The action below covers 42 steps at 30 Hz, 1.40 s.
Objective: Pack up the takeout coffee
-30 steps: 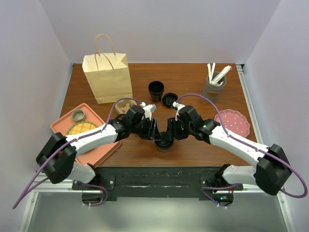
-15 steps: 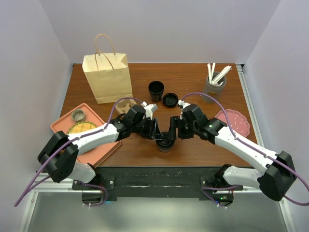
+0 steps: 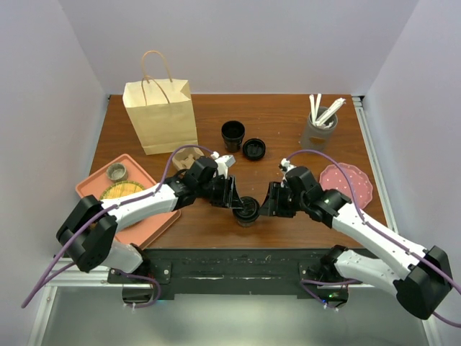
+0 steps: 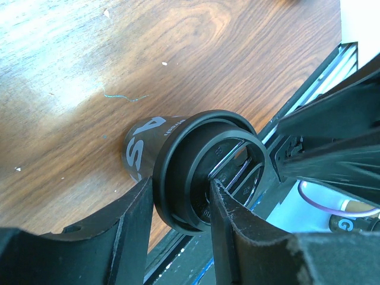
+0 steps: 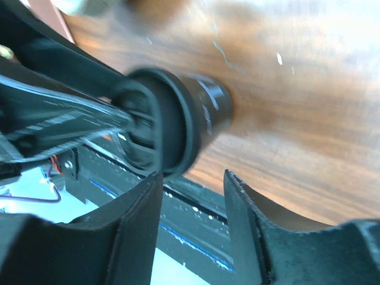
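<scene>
I see the takeout coffee (image 3: 246, 210) standing upright near the front edge of the table (image 3: 284, 119), between my two arms; its long axis runs straight up, with the wide lidded end on top and the narrow base on the wood.

My left gripper (image 3: 235, 200) is pinched on the rim of the lid; one finger (image 4: 133, 225) is outside the rim and the other is on the lid's sunken top. My right gripper (image 3: 267, 204) sits just beside the cup on the opposite side, jaws parted with nothing between them; its wrist view is blurred, and the cup lies ahead of the fingertips.

The cup is tapered and black, with white lettering on its wall; the lid is smooth black plastic with a raised ring rim.

By my count:
- one lidded cup;
- one lidless black cup (image 3: 233, 135) and one loose black lid (image 3: 253, 149), side by side farther back;
- one tan paper bag (image 3: 160, 115) with loop handles, upright at the back left;
- one orange tray (image 3: 92, 189) at the left;
- one pink dotted plate (image 3: 347, 182) at the right;
- one grey holder (image 3: 319, 131) of white sticks, too small for me to count.

The table is glossy brown wood grain.
</scene>
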Each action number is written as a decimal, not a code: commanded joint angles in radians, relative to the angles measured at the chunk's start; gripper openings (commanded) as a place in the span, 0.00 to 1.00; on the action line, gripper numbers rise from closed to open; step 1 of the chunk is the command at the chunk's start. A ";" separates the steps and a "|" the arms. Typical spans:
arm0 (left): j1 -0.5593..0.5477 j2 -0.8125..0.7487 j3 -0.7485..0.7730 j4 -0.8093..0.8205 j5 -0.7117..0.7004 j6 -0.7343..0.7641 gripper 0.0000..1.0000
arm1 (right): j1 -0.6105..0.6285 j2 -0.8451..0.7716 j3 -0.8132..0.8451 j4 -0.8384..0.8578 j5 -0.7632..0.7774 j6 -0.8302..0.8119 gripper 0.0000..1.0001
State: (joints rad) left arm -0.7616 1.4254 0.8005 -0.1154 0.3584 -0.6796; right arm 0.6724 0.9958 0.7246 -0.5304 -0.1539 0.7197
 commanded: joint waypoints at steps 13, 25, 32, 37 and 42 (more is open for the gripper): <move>-0.004 0.043 -0.041 -0.122 -0.104 0.043 0.41 | -0.005 0.015 -0.111 0.179 -0.115 0.106 0.44; -0.004 0.056 -0.063 -0.119 -0.105 0.045 0.38 | -0.004 0.009 -0.165 0.095 0.046 0.129 0.22; -0.004 0.092 -0.060 -0.121 -0.107 0.051 0.35 | -0.004 -0.022 -0.218 0.079 0.089 0.181 0.16; -0.004 0.109 -0.054 -0.127 -0.111 0.054 0.34 | -0.004 -0.029 -0.215 0.066 0.105 0.188 0.15; -0.004 0.118 -0.047 -0.139 -0.122 0.058 0.34 | -0.004 -0.068 -0.062 -0.012 0.152 0.172 0.25</move>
State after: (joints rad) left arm -0.7616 1.4715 0.8043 -0.0422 0.3595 -0.6884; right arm 0.6739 0.9413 0.5686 -0.3820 -0.1478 0.9230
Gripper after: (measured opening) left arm 0.439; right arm 0.207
